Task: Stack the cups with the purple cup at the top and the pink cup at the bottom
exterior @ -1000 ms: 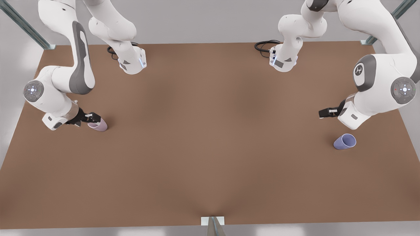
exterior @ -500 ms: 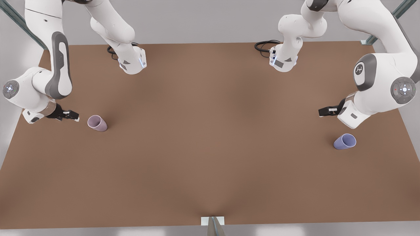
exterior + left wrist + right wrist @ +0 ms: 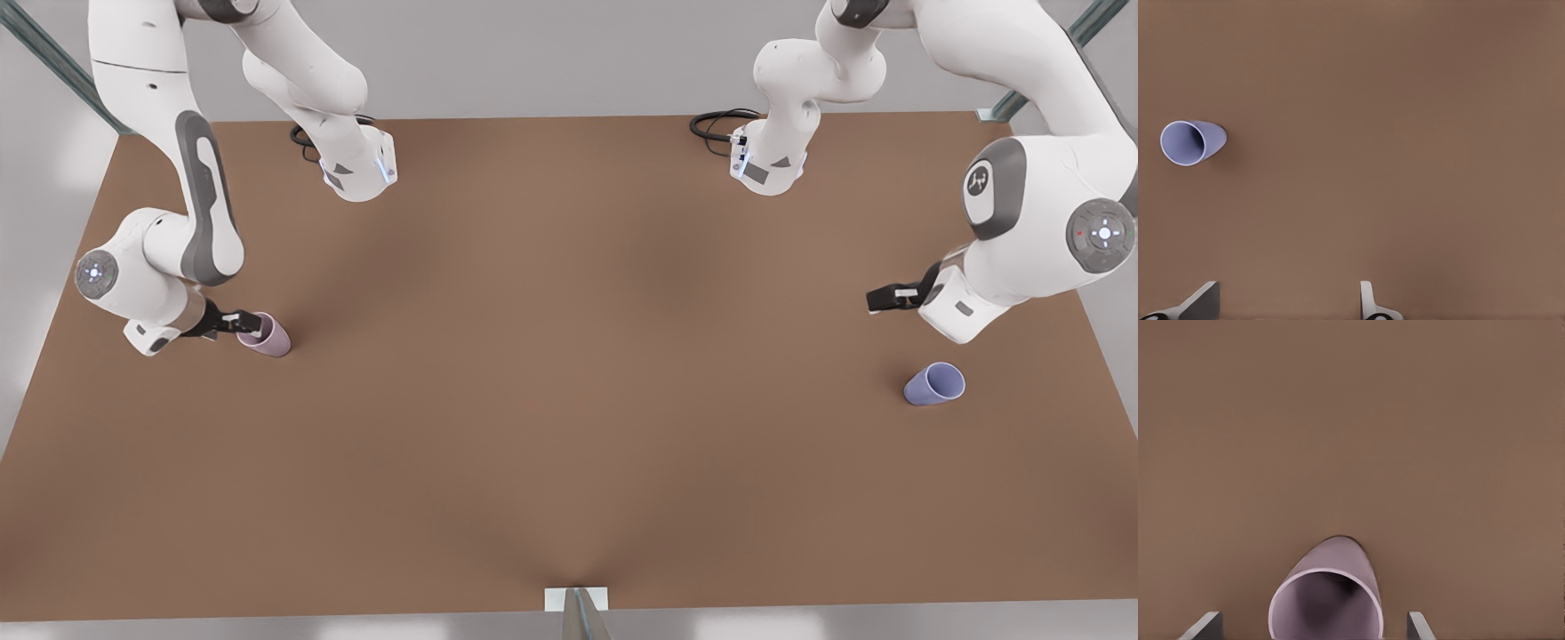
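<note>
Simulated robot test cell: bare brown table (image 3: 569,427), two white arm bases bolted at far edge, grey walls behind table.

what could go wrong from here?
1. Right gripper is open around the pink cup; closing off-centre could tip or push it.
2. Purple cup stands far off; left gripper hovers open, beside it rather than over it, so it needs realigning.
3. Both arms converging to stack could clash.

Brown table (image 3: 569,400): pink cup (image 3: 267,335), purple cup (image 3: 933,384) upright, well apart.
</note>
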Tool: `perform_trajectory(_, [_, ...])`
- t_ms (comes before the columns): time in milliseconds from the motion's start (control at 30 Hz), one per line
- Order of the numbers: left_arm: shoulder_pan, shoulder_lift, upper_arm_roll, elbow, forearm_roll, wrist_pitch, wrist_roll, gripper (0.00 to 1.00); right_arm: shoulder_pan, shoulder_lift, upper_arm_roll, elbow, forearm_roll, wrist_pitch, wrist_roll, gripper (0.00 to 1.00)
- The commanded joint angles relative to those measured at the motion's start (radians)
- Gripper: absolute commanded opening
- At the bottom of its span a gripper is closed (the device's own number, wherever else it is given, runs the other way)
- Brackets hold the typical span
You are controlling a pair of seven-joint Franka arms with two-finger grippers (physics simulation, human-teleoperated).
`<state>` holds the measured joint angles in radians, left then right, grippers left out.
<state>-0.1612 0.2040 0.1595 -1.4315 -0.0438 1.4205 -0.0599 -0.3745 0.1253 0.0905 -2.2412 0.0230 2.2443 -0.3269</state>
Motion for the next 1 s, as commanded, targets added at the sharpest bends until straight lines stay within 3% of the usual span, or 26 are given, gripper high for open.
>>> perform_trajectory(0, [0.0,0.0,0.002,-0.001,0.001,0.0,0.0,1.0,0.003,0.001,0.0,0.0,0.0,0.001,0.0,1.0])
perform_trajectory(733, [0.0,0.0,0.011,0.003,0.001,-0.008,-0.008,1.0,-0.052,0.112,0.0,-0.029,-0.008,0.066,-0.014,1.0])
perform_trajectory(900, [0.0,0.002,0.009,0.003,-0.001,-0.009,-0.009,1.0,-0.083,0.14,0.0,-0.057,-0.009,0.153,-0.064,1.0])
perform_trajectory(933, [0.0,0.005,0.009,0.002,-0.001,-0.008,-0.011,1.0,-0.095,0.14,0.0,-0.057,-0.009,0.155,-0.069,0.98])
perform_trajectory(967, [0.0,0.006,0.009,-0.003,0.001,-0.009,-0.012,1.0,-0.093,0.14,0.0,-0.057,-0.009,0.153,-0.069,0.88])
